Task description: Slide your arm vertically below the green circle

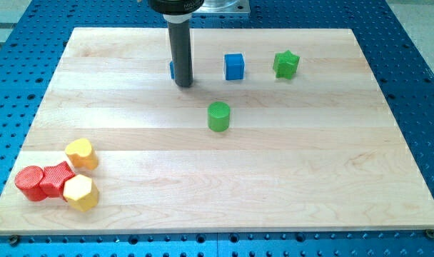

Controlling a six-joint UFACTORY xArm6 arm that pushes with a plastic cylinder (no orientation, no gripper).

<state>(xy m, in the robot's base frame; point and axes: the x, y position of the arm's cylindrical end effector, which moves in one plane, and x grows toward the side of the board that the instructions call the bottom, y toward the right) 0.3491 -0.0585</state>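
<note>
Our tip (183, 83) up-left of green cylinder block (218, 116)
No fingers on our rod; tip holds nothing; small blue block (172, 69) half hidden behind it

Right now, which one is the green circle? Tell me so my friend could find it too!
Start at the wooden board and look near its middle. The green circle stands there alone, below the blue cube and to the lower right of my tip. It is round like a little drum, while the other green piece, the green star, has points and sits near the view's top.

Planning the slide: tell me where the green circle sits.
The green circle sits near the board's middle, below the blue cube, and right of and below my tip.
</note>
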